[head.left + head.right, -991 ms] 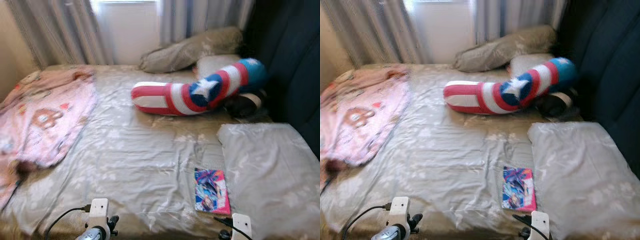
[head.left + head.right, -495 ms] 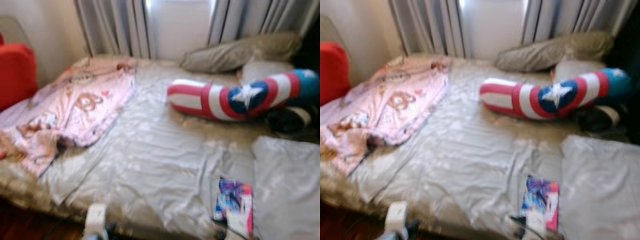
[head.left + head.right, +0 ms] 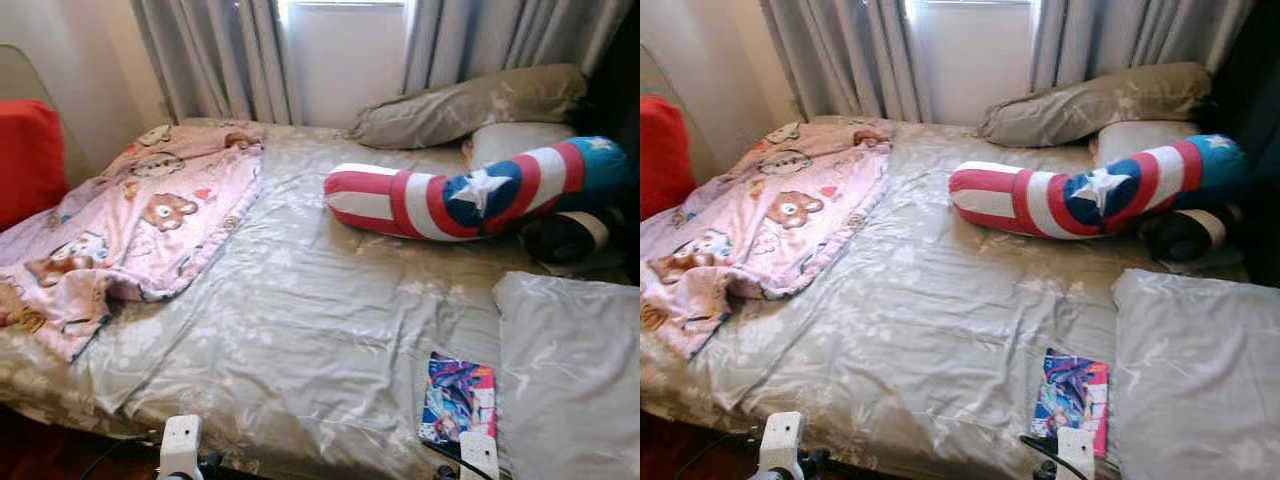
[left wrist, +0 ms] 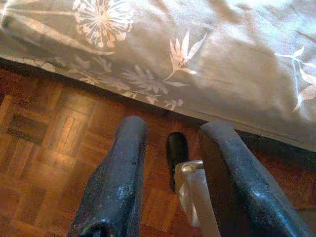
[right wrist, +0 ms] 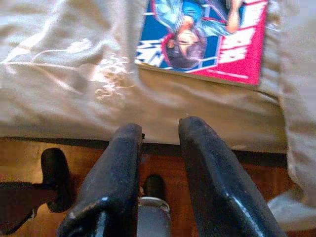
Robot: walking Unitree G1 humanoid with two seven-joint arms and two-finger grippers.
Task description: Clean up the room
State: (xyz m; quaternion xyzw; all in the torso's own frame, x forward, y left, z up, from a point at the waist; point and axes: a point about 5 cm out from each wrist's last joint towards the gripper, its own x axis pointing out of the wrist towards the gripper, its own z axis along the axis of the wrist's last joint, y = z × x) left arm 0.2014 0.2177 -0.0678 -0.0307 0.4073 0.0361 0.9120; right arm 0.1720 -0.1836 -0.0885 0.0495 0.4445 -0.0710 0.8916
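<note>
Red cushion (image 3: 28,160) half cut off

Colourful comic book (image 3: 458,399) flat on bed (image 3: 300,300)

Each end effector (image 4: 170,148) (image 5: 160,143) has two long, glossy black fingers; white wrist blocks (image 3: 181,440) trail thin black cables.

Creased cloth sheet (image 3: 300,330), fleecy pink blanket (image 3: 130,230), glossy paper comic (image 3: 458,398), shiny black fingers (image 5: 207,177), polished wood parquet (image 4: 44,148).
</note>
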